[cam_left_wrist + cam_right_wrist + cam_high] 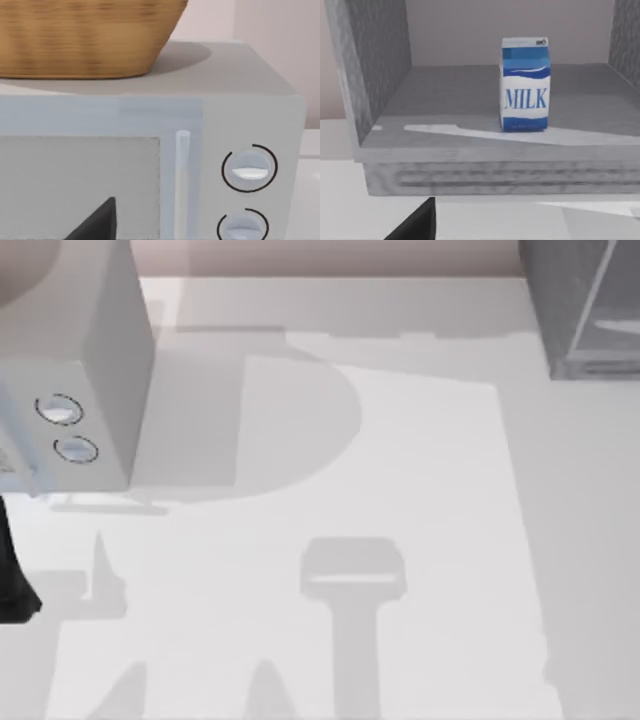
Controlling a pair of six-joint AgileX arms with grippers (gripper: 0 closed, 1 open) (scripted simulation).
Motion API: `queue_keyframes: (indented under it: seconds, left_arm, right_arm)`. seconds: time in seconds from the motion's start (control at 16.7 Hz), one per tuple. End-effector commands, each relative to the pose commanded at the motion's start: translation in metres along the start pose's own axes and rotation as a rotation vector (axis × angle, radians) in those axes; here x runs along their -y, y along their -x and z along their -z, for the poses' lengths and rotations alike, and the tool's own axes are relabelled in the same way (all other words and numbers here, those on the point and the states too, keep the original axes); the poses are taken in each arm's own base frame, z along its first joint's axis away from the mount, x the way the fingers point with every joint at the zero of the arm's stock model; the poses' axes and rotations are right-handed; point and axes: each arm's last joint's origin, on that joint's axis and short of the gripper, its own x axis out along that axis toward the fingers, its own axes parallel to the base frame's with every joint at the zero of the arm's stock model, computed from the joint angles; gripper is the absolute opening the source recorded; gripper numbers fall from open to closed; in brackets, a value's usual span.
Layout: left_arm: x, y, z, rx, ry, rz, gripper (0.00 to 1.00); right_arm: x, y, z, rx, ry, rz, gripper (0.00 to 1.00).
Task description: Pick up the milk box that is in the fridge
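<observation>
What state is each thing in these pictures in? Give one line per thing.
Milk box: upright on the fridge floor, label facing out, not held.
Fridge: open at the front, inside visible.
Microwave: door shut, basket on top.
Basket: upright on the microwave.

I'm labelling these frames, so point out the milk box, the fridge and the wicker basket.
milk box [525, 95]: right wrist view, on its front face at the word MILK.
fridge [385, 60]: right wrist view, on its speckled inner side wall.
wicker basket [85, 40]: left wrist view, on its woven side.
</observation>
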Motion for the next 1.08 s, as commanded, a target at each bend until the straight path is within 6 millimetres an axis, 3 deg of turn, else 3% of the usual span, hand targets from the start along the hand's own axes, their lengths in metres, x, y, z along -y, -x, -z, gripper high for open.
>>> queue_keyframes:
  seconds: [0.24, 0.66, 0.84, 1.08]
  left_arm:
    - [0.000, 0.000, 0.000, 0.000, 0.000, 0.000, 1.00]
    - [0.000, 0.000, 0.000, 0.000, 0.000, 0.000, 1.00]
    - [0.000, 0.000, 0.000, 0.000, 0.000, 0.000, 1.00]
    - [0.000, 0.000, 0.000, 0.000, 0.000, 0.000, 1.00]
  right_arm:
    - [0.012, -0.005, 0.008, 0.022, 0.016, -0.002, 1.00]
    - [0.012, -0.008, 0.009, 0.018, 0.015, -0.005, 1.00]
    - [0.018, -0.033, 0.014, 0.011, 0.017, -0.001, 1.00]
    - [0.027, -0.100, 0.022, 0.023, 0.026, 0.004, 1.00]
